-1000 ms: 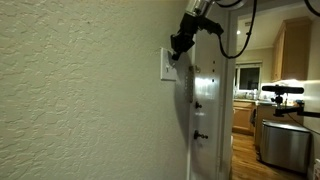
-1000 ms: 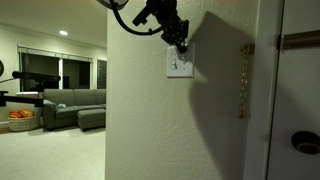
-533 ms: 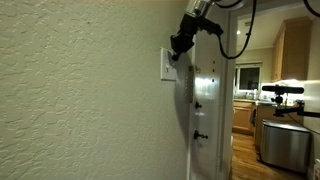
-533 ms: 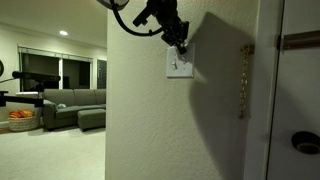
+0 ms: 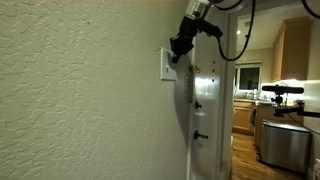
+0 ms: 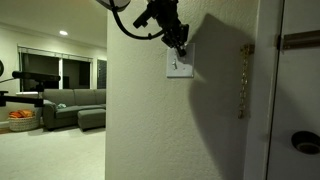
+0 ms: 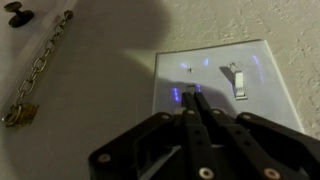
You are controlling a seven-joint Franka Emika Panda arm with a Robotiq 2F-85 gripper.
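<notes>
A: What's around the arm?

B: A rough plastered wall (image 5: 80,100) with a white switch plate (image 7: 265,100) on it. Just beside that is a white door (image 6: 290,90) with a security chain (image 7: 40,70) hanging along its edge and a dark knob (image 6: 305,143) lower down. In an exterior view there is a sofa (image 6: 75,105) well off in a room behind. Another shows a camera on a stand (image 5: 280,90) past the door.

A: Anything in the way?

B: Nothing stands between the gripper (image 7: 193,100) and the plate. The chain and door are off to the side, apart from it. The arm's black cable (image 6: 135,25) loops above, away from the wall.

A: And the fingers?

B: Clenched, the two tips pressed together with nothing between them. They hold nothing. In the wrist view the joined tips sit over the plate's left half, right at its surface. I cannot tell whether they actually press on it.

A: Where is the switch itself?

B: One toggle (image 7: 234,78) shows on the plate's right half, just beside the fingertips but apart from them. Whatever is in the left half is hidden behind the tips.

A: Which way does it point?

B: The plate lies flat on the wall, facing out into the room. In the wrist view its longer side runs across the picture. The toggle's long axis runs up and down that picture, slightly tilted. Which end sticks out I cannot tell.
</notes>
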